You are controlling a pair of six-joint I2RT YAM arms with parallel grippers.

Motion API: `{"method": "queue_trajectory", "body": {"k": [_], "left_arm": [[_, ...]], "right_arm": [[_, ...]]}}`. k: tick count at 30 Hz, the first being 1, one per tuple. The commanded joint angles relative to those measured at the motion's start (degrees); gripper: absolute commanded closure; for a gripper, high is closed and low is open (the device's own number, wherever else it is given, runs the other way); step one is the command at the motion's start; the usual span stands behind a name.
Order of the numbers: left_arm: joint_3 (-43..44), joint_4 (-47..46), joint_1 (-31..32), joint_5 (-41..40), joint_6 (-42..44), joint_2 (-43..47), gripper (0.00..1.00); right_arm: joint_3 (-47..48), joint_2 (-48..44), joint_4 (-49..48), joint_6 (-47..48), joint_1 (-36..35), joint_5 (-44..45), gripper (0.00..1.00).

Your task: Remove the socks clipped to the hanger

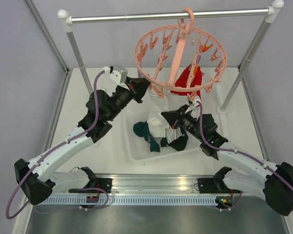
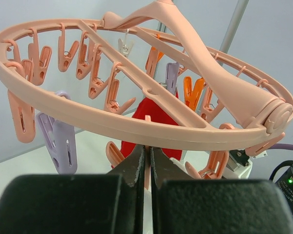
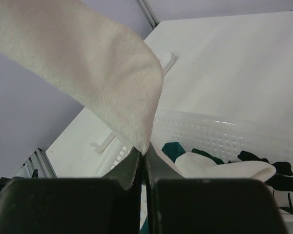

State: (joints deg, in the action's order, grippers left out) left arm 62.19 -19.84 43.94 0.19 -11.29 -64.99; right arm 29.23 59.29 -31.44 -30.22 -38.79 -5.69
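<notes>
Below the hanger (image 1: 178,58), left end effector (image 2: 146,157) is squeezing a clip (image 2: 147,173), right end effector (image 3: 142,157) is clamping a sock (image 3: 88,63), ready for pulling free.

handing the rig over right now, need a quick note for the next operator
Left gripper: shut on a pink clip under the hanger ring's near edge.
Right gripper: shut on the tip of the white sock, which hangs over the tray.
Done: teal socks and a striped sock lie in the tray.
Left: free the white sock, apparently still clipped, then the red sock on the hanger.
</notes>
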Motion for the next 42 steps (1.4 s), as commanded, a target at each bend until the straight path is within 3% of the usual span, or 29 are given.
{"method": "queue_trajectory", "body": {"k": [1,28,31,32,35,42], "left_arm": [[0.5,-3.0,-0.3,0.7,-1.6,0.3,0.98],[0.7,-2.6,-0.2,1.7,-2.8,0.7,0.98],[0.3,-2.4,-0.3,1.6,-3.2,0.7,0.89],[0.3,-2.2,-0.3,1.4,-3.3,0.7,0.80],[0.3,-1.4,-0.2,1.7,-3.6,1.1,0.68],[-0.5,0.3,-0.3,1.4,-3.9,2.8,0.61]], "right_arm": [[-0.5,-0.7,0.7,1.4,-0.2,0.9,0.99],[-0.7,-0.4,6.4,3.3,-0.2,6.1,0.99],[0.2,-0.8,7.2,3.8,-0.2,5.8,0.99],[0.6,-1.0,7.4,3.8,-0.2,5.9,0.99],[0.8,-1.6,7.8,3.9,-0.2,5.9,0.99],[1.5,-2.3,8.6,4.0,-0.2,5.8,0.99]]}}
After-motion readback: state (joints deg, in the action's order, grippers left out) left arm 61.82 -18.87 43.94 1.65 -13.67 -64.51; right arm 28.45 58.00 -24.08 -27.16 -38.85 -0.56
